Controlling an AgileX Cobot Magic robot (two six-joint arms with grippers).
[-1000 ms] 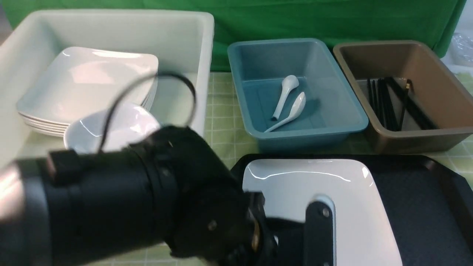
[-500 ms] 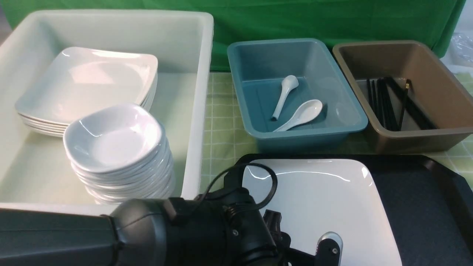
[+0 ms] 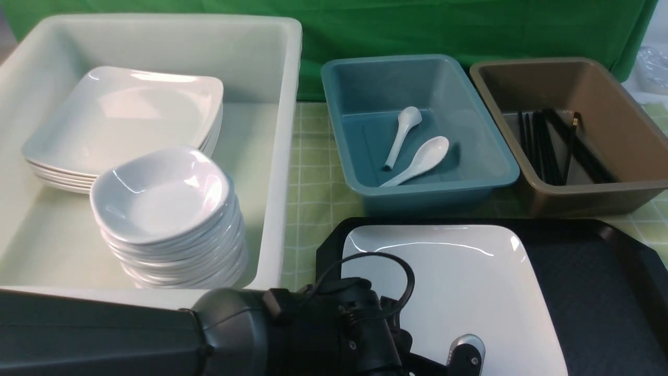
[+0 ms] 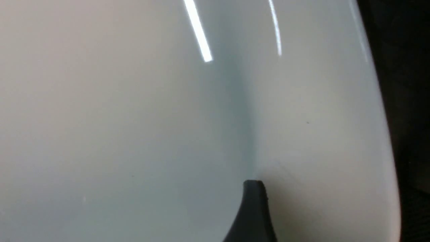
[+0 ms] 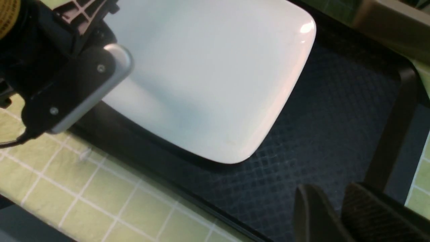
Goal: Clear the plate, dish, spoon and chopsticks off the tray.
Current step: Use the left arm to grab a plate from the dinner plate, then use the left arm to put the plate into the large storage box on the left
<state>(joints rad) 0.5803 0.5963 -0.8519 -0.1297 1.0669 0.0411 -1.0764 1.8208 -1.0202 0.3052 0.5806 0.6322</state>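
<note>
On the tray (image 3: 600,292), the plate (image 3: 469,292) lies flat.

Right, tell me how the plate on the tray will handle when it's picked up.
The plate looks rigid, so it should lift without bending. Its glossy surface suggests it could slip. Being far wider than the bowls, it may tip if held by one edge.
</note>
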